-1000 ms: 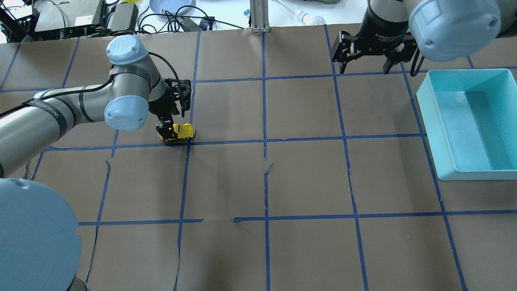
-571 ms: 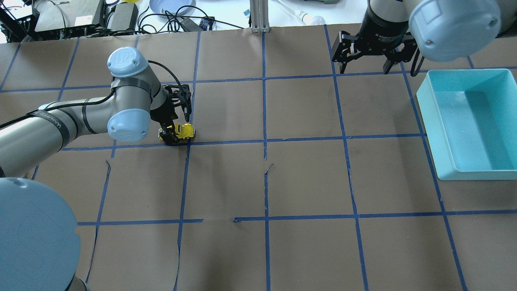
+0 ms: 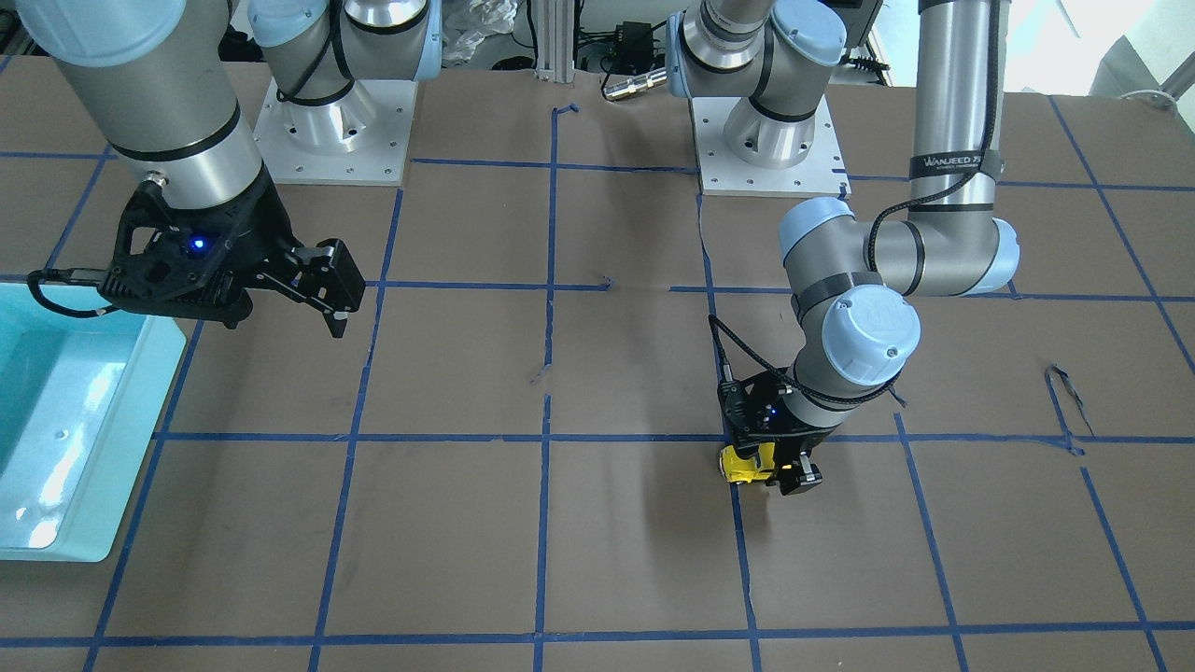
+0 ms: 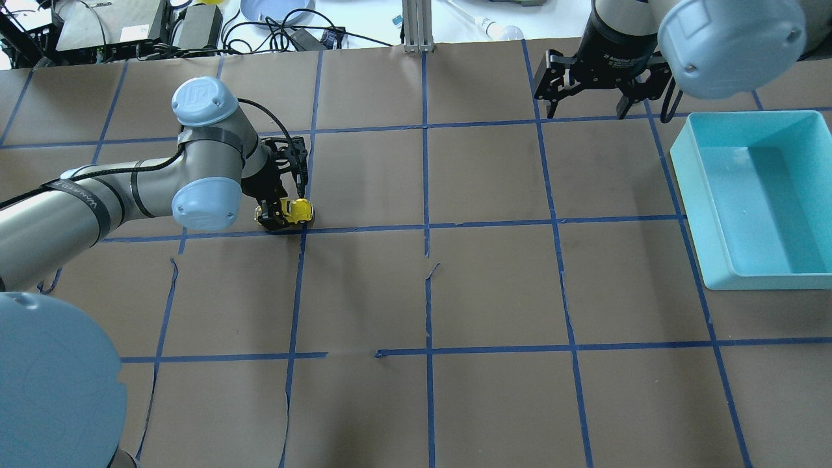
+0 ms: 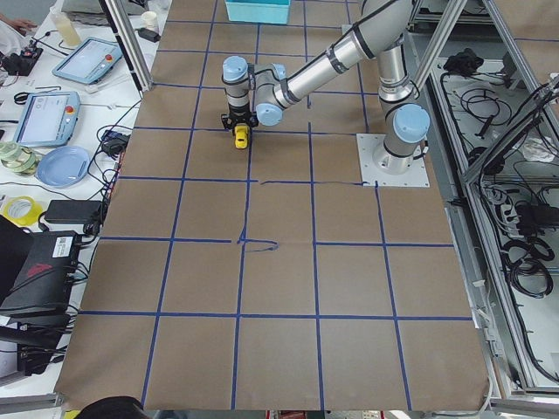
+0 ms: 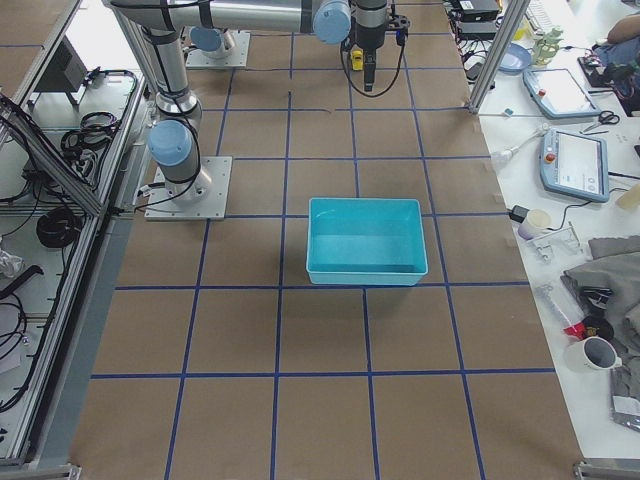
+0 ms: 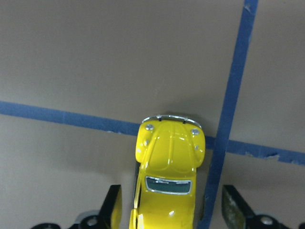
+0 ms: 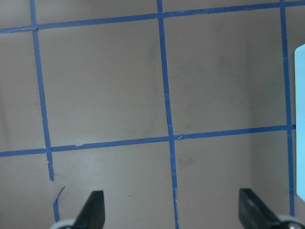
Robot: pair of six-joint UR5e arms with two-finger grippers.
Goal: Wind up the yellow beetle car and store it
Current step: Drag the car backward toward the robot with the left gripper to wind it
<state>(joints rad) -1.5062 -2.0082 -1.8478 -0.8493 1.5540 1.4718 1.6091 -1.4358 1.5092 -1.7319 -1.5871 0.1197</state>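
**Item:** small glossy yellow beetle-shaped toy car point(image 4: 296, 211) with dark windows.
**Location:** on its wheels on the brown paper-covered tabletop point(image 4: 494, 286), at a crossing of blue tape lines and well apart from the pale teal plastic storage bin point(image 4: 695, 201).

**Step in hand (judged):** seating the grasp before winding.
- The jaws should close evenly on the car's two flanks, about mid-body.
- In the wrist view the car sits nearer one finger than the other. Centring first would keep the first contact from skewing it.
- For a pull-back wind, the wheels probably need to stay pressed to the tabletop and be drawn straight back along the car's axis. Lifting too early would waste the stroke.
- A light grip is advised, since the glossy shell may slip.

**Left end effector** point(image 7: 172, 210): released, set low around the car's rear half. Fingers point(image 7: 114, 205) flank the car, with a gap visible on each side, so it holds nothing yet.

**Right end effector** point(image 8: 170, 210): spread wide and empty, hanging above bare tabletop near the bin.
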